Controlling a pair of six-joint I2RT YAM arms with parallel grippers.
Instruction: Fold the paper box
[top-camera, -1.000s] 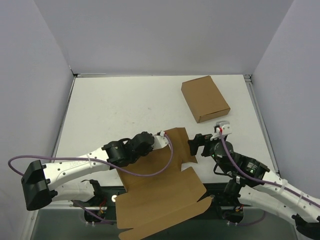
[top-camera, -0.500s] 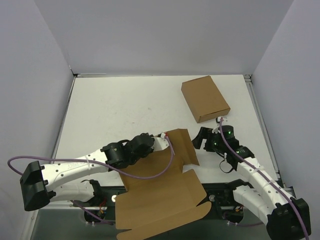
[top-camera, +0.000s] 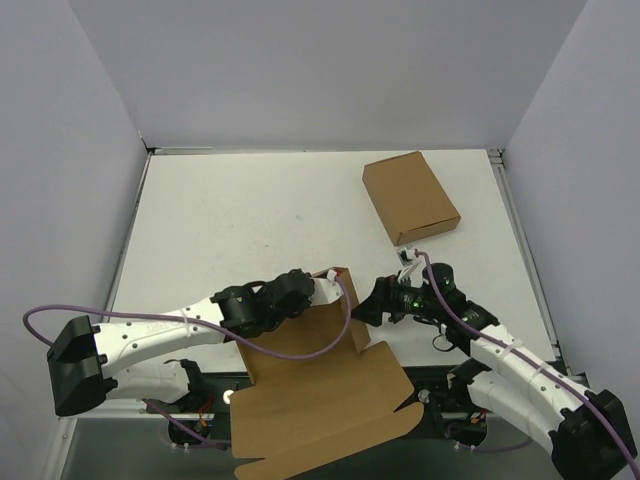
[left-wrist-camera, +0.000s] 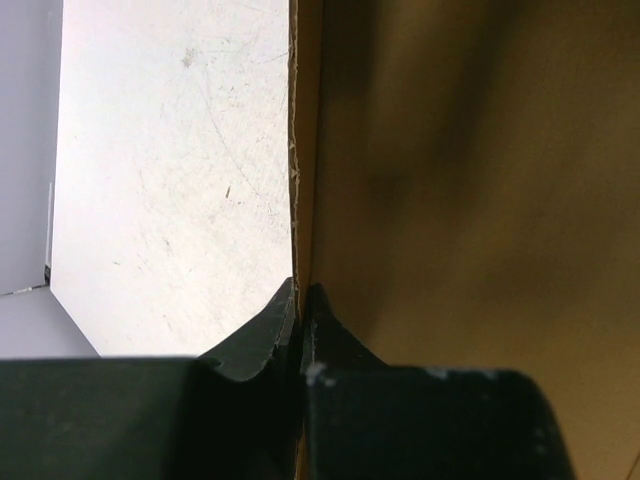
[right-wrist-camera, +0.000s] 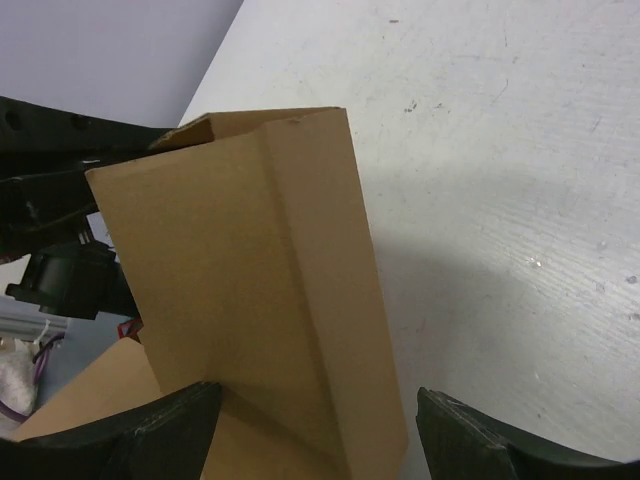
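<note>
**Flap pinched at the near edge**

The brown die-cut kraft cardboard paper box (top-camera: 320, 400) lay over the white worktop's (top-camera: 250, 220) near edge, one flap (right-wrist-camera: 250, 260) raised. The left claw (left-wrist-camera: 300, 305) was clamped on that flap's edge; the right claw (right-wrist-camera: 320, 425) stood spread wide (flap between its fingers (right-wrist-camera: 160, 430), contact unclear).
</note>
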